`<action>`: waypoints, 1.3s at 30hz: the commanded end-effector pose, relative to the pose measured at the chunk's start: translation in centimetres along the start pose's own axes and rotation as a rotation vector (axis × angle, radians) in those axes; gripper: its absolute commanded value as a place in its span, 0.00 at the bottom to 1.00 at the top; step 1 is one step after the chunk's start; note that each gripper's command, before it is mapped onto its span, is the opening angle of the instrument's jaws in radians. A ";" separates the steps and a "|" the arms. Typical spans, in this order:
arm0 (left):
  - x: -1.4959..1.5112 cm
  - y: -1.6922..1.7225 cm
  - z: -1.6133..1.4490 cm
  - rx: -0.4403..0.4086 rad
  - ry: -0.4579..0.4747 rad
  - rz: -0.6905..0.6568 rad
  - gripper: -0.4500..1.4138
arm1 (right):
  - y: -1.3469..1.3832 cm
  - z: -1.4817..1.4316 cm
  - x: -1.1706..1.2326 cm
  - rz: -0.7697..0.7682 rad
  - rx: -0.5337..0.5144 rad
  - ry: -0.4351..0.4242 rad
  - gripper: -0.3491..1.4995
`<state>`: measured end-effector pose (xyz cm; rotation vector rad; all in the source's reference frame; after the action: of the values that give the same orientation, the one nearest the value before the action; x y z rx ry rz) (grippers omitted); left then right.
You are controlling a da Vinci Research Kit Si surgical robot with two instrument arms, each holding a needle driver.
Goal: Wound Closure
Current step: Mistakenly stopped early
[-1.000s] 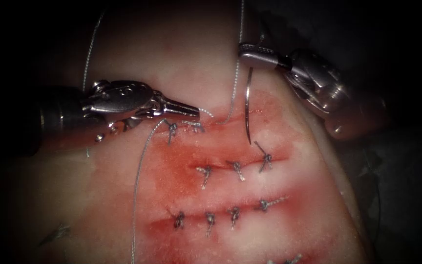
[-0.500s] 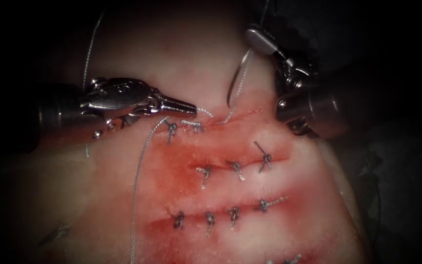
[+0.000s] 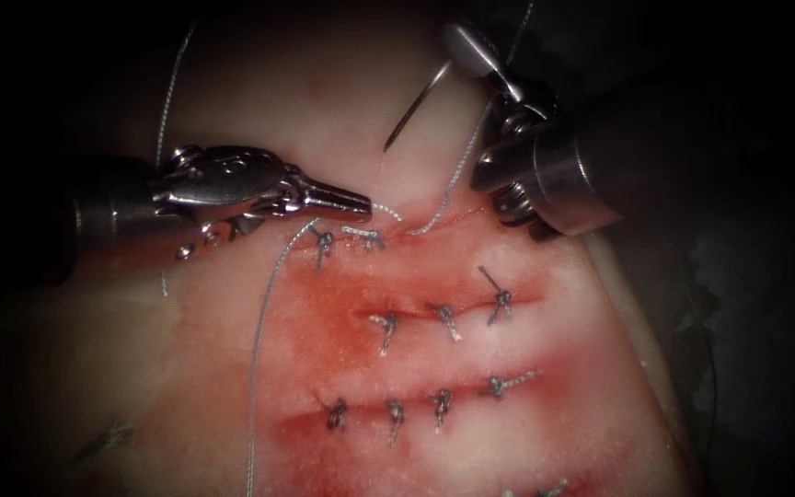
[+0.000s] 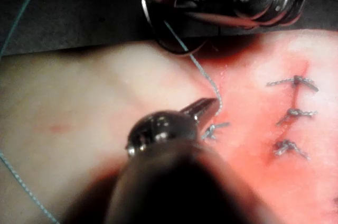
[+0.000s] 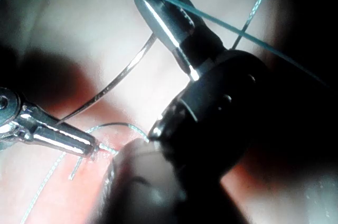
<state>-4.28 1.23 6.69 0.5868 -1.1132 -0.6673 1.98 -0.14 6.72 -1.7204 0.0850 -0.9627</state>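
1. Endoscope view, nearest part: tissue point(image 3: 508, 433) carries lower rows of tied stitches point(image 3: 396, 416), with red fluid point(image 3: 342, 322) spread across the middle. A long strand of thread point(image 3: 259, 368) runs down the left side toward the near edge.
2. Middle row of three knots point(image 3: 443, 317) sits on a closed cut, between the lower rows and the open one.
3. Left hand point(image 3: 365, 206) comes in from the left, jaws clenched on a short thread end at the top cut point(image 3: 453, 217), just beside two finished knots point(image 3: 324, 244) on that cut's left part. Left wrist view shows the same tip point(image 4: 208, 108) touching thread by a knot.
4. Thread rises from the cut toward the right hand's wrist, right of the left hand's tip.
5. Farthest: right hand point(image 3: 466, 48) is up behind the cut, jaws clamped on the needle point(image 3: 416, 106) near its blunt end. Needle is clear of the tissue, point hanging down-left above bare tissue behind the cut. Right wrist view: right hand point(image 5: 158, 10) grips the needle point(image 5: 121, 76), thread crossing its jaws.
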 end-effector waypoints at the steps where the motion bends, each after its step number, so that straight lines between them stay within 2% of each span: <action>1: -0.04 0.05 0.07 0.000 -0.003 0.003 0.21 | 0.00 0.03 0.08 0.002 -0.002 -0.001 0.00; 39: -0.04 0.05 0.07 0.000 -0.003 0.003 0.21 | 0.00 0.03 0.08 0.002 -0.002 -0.001 0.00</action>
<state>-4.28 1.23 6.69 0.5868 -1.1130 -0.6674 1.98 -0.14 6.71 -1.7202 0.0851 -0.9626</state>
